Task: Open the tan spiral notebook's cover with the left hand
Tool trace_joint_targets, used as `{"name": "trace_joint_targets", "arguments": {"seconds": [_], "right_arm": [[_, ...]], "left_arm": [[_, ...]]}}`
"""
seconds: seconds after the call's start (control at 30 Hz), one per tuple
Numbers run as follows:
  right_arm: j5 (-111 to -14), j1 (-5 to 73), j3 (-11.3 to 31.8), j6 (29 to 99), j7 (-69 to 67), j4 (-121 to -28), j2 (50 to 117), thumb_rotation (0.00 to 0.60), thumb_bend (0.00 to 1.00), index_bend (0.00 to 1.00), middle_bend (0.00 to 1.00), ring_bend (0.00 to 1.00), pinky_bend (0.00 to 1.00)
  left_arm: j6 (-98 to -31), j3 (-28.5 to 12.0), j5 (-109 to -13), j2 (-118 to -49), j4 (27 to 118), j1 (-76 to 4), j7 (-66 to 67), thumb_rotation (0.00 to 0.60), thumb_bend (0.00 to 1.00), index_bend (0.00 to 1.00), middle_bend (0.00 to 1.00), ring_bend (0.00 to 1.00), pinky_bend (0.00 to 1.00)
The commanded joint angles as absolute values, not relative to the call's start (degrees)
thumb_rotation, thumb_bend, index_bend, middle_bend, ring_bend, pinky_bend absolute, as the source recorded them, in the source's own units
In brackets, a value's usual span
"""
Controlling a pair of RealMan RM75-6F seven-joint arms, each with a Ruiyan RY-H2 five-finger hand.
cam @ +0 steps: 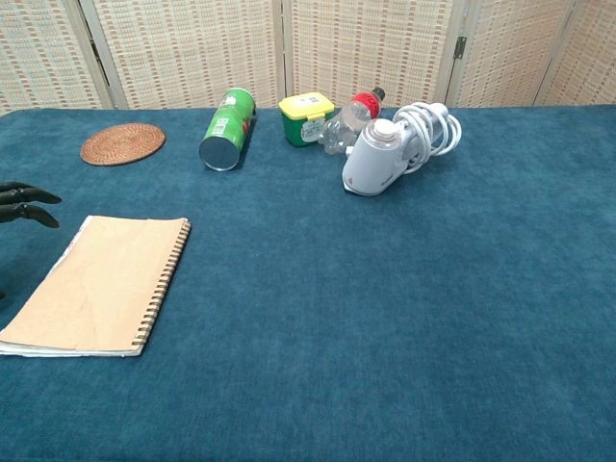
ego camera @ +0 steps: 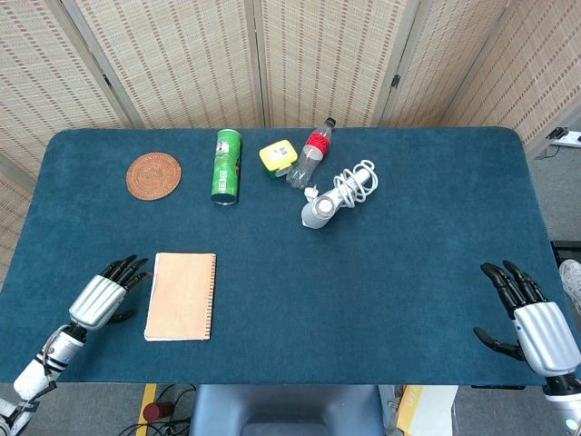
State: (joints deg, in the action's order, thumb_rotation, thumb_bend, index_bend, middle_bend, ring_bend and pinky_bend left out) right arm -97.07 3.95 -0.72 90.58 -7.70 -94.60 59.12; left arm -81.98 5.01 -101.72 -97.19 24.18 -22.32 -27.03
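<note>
A dark blue felt table (ego camera: 381, 300) fills the scene. At its near right edge the right hand (ego camera: 531, 318) hangs empty, fingers spread. Near left, the closed notebook (ego camera: 182, 296) lies flat, spiral on its right; the left hand (ego camera: 107, 294) sits just beside its left edge, fingers apart, holding nothing. Far side: coaster (ego camera: 153, 174), green can (ego camera: 226, 165), yellow box (ego camera: 279, 156), bottle (ego camera: 310, 153), white corded appliance (ego camera: 338, 193). Woven screens (ego camera: 300, 54) stand behind.
</note>
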Motion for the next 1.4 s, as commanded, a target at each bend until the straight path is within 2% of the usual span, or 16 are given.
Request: {"name": "trace_joint_targets", "arguments": {"seconds": [0.03,0.43,1.1,1.4], "right_arm": [[-97.1,3.9,-0.7,90.5,-7.4,-94.9,59.0,0.600,0.23,0.04,0.15,0.02,0.12],[-97.6,3.8,-0.6,90.5,-5.1,-97.1,58.3,0.600,0.23,0.04,0.15,0.02,0.12],[-97.0,3.7,-0.3,89.6,-1.9,-99.9,58.0,0.600,0.23,0.04,0.15,0.02,0.12],[-97.0,3.7,-0.1,89.5,-1.8,-99.9,58.1,0.600,0.23,0.04,0.15,0.02,0.12]], "left_arm": [[-82.6,5.8,-101.8,-99.2,21.1,-22.7,-28.2,0.600,0.20,0.23,0.13,0.08,0.22],[-84.7,8.0,-102.5,-104.5,14.1,-23.8,-30.5,0.600,0.20,0.23,0.13,0.08,0.22],[-86.8,8.6,-101.2,-109.1,9.7,-26.5,-37.9,0.600,0.20,0.26,0.13,0.09,0.22],[-85.7,8.4,-100.3,-110.6,9.3,-27.6,-40.0,0.600,0.31,0.28,0.14,0.09,0.22]]}}
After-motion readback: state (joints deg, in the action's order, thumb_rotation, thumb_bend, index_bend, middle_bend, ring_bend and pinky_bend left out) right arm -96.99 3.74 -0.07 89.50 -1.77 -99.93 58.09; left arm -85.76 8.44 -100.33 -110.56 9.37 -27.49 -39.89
